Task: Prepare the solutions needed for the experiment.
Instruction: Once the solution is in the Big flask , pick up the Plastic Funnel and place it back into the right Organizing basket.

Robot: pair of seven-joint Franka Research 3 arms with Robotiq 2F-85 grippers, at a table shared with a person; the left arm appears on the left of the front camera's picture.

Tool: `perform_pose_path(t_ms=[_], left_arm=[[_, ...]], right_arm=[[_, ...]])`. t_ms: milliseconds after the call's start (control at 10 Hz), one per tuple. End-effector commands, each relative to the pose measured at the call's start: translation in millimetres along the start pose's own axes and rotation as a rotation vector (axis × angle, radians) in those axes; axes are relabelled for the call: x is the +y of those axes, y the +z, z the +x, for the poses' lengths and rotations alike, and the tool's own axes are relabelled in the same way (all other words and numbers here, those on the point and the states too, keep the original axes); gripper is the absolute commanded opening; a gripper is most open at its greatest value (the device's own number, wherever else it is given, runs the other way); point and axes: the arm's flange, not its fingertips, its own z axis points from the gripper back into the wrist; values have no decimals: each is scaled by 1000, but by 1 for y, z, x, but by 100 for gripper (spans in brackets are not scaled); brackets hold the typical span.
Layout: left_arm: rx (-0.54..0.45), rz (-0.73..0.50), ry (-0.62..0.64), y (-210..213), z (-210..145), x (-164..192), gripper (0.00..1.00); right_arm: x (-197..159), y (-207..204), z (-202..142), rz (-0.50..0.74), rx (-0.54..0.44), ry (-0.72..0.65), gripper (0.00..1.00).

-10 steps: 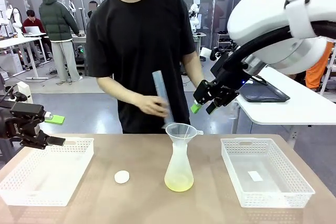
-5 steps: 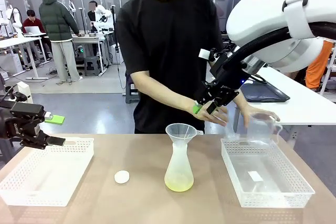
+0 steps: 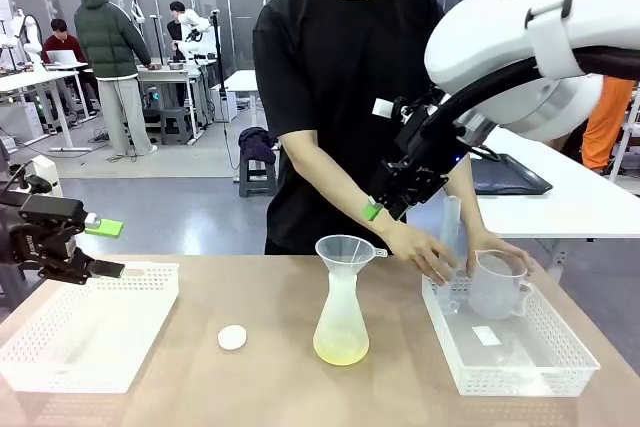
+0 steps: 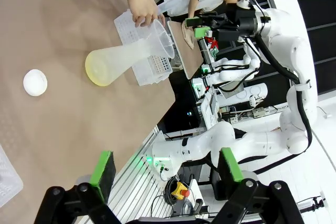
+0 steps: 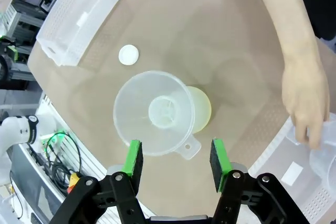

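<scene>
A frosted conical flask (image 3: 340,315) stands mid-table with a clear funnel (image 3: 345,249) in its neck; the solutions (image 3: 340,350) show as a thin pale yellow layer at its bottom. My right gripper (image 3: 384,209) hangs open above and behind the funnel, holding nothing. In the right wrist view it (image 5: 176,158) looks straight down at the funnel (image 5: 157,111) and the yellowish flask base (image 5: 201,109). My left gripper (image 3: 108,249) stands open over the left basket's far edge. The left wrist view shows my gripper (image 4: 165,169), the flask (image 4: 123,59) and the solutions (image 4: 97,72).
The person's hands (image 3: 430,252) set a clear beaker (image 3: 497,285) and a cylinder into the white basket (image 3: 560,372) on the right. Another white basket (image 3: 60,372) sits on the left. A small white cap (image 3: 232,337) lies left of the flask.
The person took the cylinder away from above the funnel, stepped right, and lowered it with a beaker into the right basket. Both grippers stayed nearly still and open.
</scene>
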Motion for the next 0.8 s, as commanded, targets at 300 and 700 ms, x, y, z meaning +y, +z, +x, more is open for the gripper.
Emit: perform_pose_path(t_ms=[300,700], left_arm=[[-15,-25,1,-2,0,-2,100],[-15,-25,1,-2,0,-2,100]], right_arm=[[-22,-40,35,44,109,37,66],[-28,-61,36,72,167,54,66]])
